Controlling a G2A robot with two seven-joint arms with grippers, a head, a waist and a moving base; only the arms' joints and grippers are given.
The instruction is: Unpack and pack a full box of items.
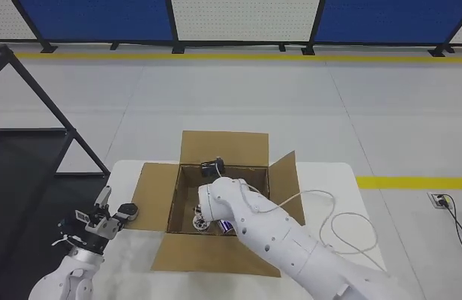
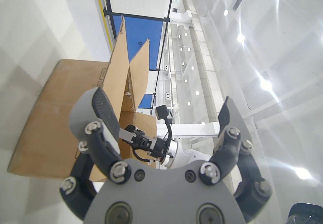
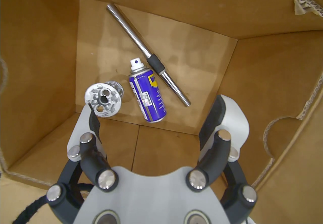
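Top view: cardboard box [image 1: 223, 146] sits mid-frame on the white table [image 1: 343, 187], all four flaps open. The right arm enters from the lower right of the frame and reaches down into the box. Right wrist view: right gripper [image 3: 152, 120] hangs inside the box above its floor, fingers spread wide, nothing between them. On the floor lie a blue spray can [image 3: 147, 93] on its side, a metal spool [image 3: 103, 100] just beside it, and a chrome tube [image 3: 147, 54] with a black collar on the can's other side. Left gripper [image 2: 164, 106] is at the lower left of the top view, outside the box near its left flap, wide open and empty.
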